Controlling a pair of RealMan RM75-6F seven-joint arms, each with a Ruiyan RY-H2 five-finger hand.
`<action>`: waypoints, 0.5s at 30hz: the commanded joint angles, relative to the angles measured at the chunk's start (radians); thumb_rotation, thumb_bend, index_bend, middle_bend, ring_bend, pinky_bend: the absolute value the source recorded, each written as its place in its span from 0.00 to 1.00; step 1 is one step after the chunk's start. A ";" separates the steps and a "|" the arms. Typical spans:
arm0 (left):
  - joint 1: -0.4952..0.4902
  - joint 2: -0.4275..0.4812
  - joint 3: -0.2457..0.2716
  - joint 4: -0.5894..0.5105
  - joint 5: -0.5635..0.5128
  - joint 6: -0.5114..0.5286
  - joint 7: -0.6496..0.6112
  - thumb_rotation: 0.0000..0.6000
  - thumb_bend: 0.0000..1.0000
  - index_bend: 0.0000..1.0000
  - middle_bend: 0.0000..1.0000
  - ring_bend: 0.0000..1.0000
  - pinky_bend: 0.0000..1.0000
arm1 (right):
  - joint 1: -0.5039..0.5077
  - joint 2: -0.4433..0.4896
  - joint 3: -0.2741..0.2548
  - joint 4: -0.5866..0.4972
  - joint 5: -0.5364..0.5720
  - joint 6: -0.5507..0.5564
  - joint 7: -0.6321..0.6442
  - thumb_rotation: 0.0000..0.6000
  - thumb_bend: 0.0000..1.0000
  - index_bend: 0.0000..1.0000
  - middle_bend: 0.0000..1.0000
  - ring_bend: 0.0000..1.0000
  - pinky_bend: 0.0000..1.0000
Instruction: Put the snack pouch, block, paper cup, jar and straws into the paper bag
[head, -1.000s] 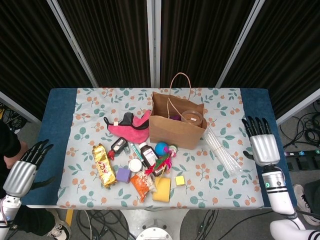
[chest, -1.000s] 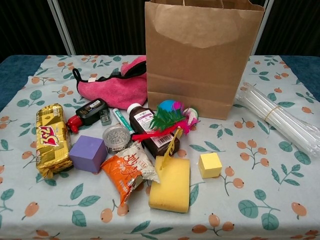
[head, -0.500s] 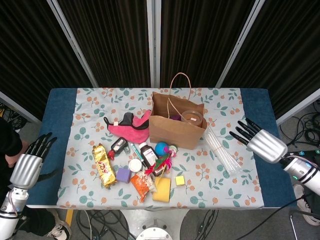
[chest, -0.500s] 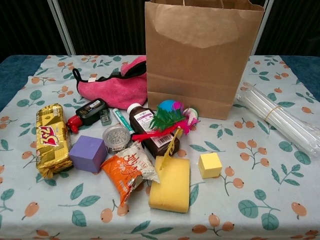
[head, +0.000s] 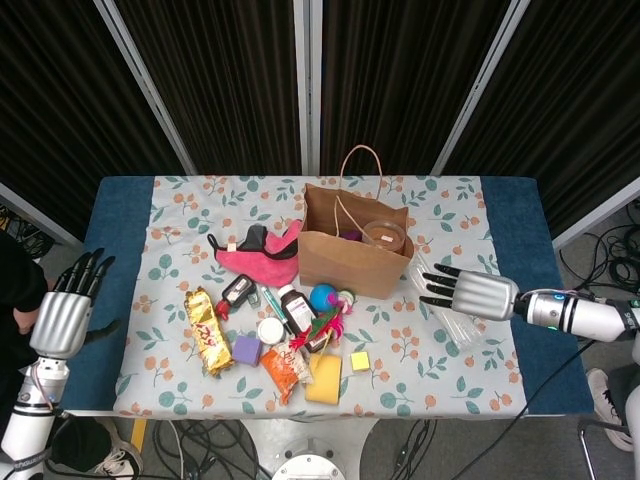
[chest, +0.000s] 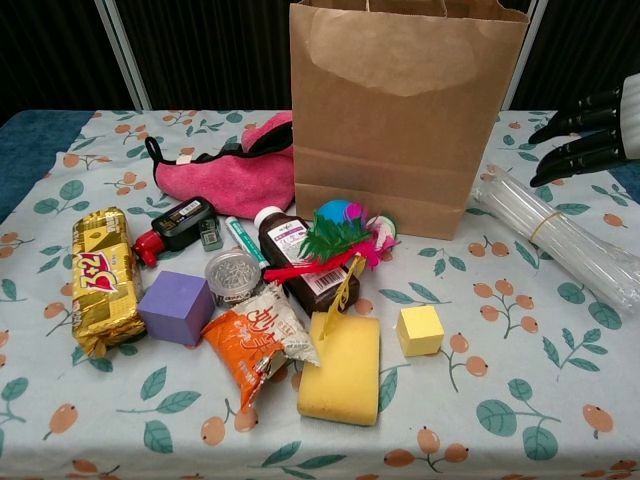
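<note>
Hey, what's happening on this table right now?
A two-armed robot is packing items into the paper bag. Nothing is held at this moment. The right hand, fingers spread, hovers over the bundle of straws beside the bag. The left hand hangs open off the table's left edge. The snack pouch and purple block lie on the cloth.

The head view looks steeply down from high above the table (head: 120, 230). The chest view faces forward, low and close. Both share the clutter left of the right hand (head: 478, 295), including the paper bag (chest: 405, 115).
</note>
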 joint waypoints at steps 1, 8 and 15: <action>-0.001 -0.004 -0.004 0.012 -0.009 -0.003 0.000 1.00 0.03 0.12 0.13 0.08 0.21 | 0.009 -0.052 -0.035 0.075 -0.002 0.021 0.041 1.00 0.00 0.09 0.17 0.00 0.14; -0.002 -0.016 -0.002 0.043 -0.015 -0.008 -0.003 1.00 0.03 0.12 0.14 0.08 0.21 | 0.002 -0.112 -0.081 0.176 0.011 0.036 0.100 1.00 0.00 0.13 0.18 0.00 0.14; -0.008 -0.025 -0.004 0.059 -0.015 -0.008 0.005 1.00 0.03 0.12 0.14 0.08 0.21 | 0.004 -0.170 -0.106 0.229 0.034 0.041 0.133 1.00 0.00 0.14 0.18 0.00 0.14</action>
